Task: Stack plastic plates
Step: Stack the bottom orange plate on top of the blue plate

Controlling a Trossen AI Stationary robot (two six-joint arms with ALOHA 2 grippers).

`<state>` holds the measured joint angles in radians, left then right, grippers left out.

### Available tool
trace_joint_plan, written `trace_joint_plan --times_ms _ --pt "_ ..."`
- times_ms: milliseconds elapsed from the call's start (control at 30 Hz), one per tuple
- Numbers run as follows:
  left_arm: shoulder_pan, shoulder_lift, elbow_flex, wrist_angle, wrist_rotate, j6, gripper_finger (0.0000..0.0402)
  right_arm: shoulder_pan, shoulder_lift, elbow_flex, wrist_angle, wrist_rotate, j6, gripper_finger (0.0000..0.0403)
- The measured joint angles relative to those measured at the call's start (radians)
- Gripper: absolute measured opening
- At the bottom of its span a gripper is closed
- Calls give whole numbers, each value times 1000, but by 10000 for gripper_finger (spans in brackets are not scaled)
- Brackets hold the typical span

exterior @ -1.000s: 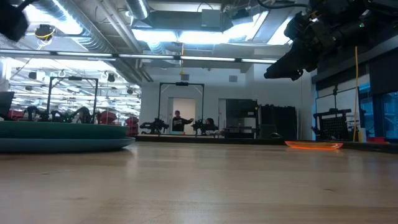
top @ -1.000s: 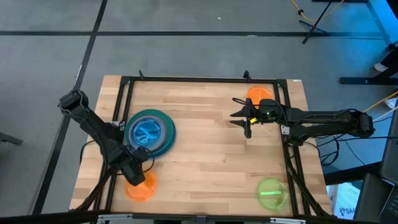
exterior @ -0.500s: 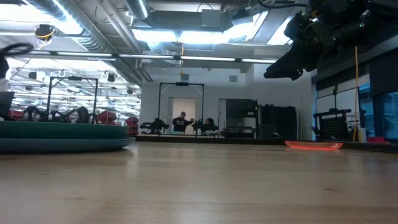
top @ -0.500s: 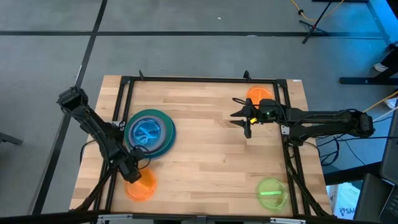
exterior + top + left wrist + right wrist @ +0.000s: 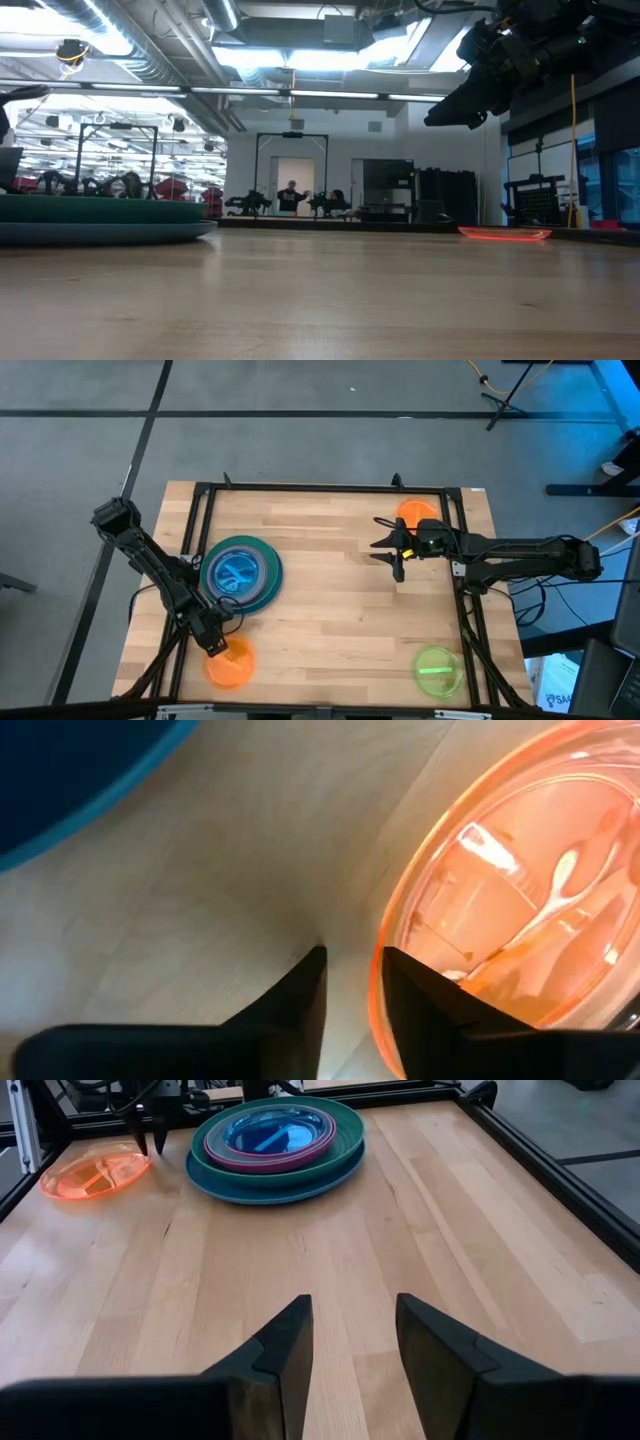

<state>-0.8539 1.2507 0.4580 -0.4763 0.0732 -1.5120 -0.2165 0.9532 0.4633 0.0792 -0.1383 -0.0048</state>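
The wooden counter carries a stack of plates on its left side, an orange plate near the front left corner, another orange plate at the back right, and a green plate at the front right.

Robotics lab or industrial workshop hall. Seen beyond the wooden surface: exposed ceiling ducts, long fluorescent strips, rows of further dark robot rigs, a person far off by a doorway. From above: grey concrete floor, black metal frame, trailing cables.
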Motion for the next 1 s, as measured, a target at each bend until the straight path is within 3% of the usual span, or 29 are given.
trace_joint_plan --times_ms 300,500,633,800,1000 --pt "1 2 -2 7 -2 3 9 0 0 0 -4 0 0 138" --pt "1 -17 -1 18 -11 25 3 0 0 0 -18 0 0 138" --pt "17 -68 45 -18 -82 60 2 0 0 0 -15 0 0 138" --pt "64 -138 150 -173 -174 152 1 0 0 0 -11 0 0 138" --pt "156 -180 343 -481 -311 310 1 0 0 0 -8 0 0 138"
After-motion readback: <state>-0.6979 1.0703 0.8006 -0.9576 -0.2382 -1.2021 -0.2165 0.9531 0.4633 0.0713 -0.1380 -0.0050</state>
